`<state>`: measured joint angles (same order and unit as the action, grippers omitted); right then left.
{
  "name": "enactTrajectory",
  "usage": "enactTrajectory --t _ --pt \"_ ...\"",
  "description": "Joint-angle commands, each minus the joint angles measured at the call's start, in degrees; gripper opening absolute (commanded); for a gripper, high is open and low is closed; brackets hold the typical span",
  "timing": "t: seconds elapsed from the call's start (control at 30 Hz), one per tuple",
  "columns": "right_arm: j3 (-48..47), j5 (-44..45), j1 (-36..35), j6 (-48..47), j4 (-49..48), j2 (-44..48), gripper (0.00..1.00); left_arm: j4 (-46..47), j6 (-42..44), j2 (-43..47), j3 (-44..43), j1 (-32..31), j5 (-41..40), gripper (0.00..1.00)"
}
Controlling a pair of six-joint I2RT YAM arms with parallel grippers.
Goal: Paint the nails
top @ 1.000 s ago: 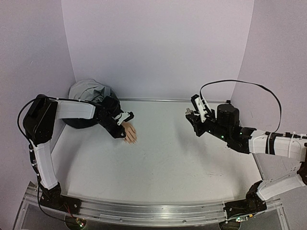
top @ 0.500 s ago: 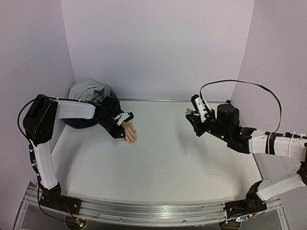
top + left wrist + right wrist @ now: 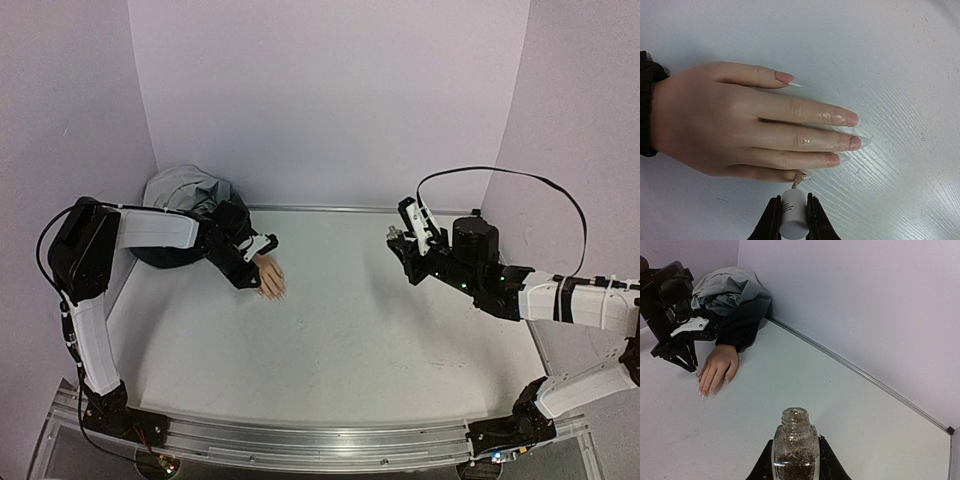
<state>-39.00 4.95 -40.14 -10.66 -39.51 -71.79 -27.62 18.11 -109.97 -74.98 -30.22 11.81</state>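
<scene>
White desk [image 3: 350,330], lavender walls; mannequin hand [image 3: 271,276] lies palm-down left of centre in the overhead view, its nails [image 3: 852,119] toward the lower right. White brush cap [image 3: 792,220] is clenched in the left gripper [image 3: 792,200], bristles at the little-finger nail. At right, the right gripper [image 3: 796,444] grasps an uncapped glitter polish bottle [image 3: 795,427].

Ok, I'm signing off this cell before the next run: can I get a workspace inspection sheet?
Surface: white table, faintly scuffed.
Job's things: mannequin hand lying flat, nails long; open bottle of glittery polish; white brush cap.
Clutter: grey jacket bunched in far left corner.
Grippers: left gripper shut on brush cap, brush at an outer finger's nail; right gripper shut on bottle.
Cables: black cable looping above right arm.
Surroundings: plain lilac walls.
</scene>
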Motion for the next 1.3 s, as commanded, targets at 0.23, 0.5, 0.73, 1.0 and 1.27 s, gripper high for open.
enactTrajectory --t 0.23,0.5,0.73,1.0,1.27 --pt "-0.4 -0.3 0.0 0.5 -4.4 0.6 0.00 0.1 0.6 1.9 0.0 -0.2 3.1 0.00" --pt "-0.4 -0.4 0.1 0.5 -4.5 0.5 0.00 0.2 0.3 2.0 0.3 -0.5 2.0 0.00" --pt "-0.3 -0.5 0.0 0.6 -4.5 0.6 0.00 0.2 -0.2 2.0 0.7 -0.4 -0.7 0.00" --pt "-0.3 -0.6 0.0 0.6 -4.5 0.5 0.00 0.5 0.0 2.3 0.9 -0.4 0.0 0.00" --pt "-0.4 -0.6 0.0 0.6 -4.5 0.2 0.00 0.8 -0.2 1.6 -0.4 -0.4 1.2 0.00"
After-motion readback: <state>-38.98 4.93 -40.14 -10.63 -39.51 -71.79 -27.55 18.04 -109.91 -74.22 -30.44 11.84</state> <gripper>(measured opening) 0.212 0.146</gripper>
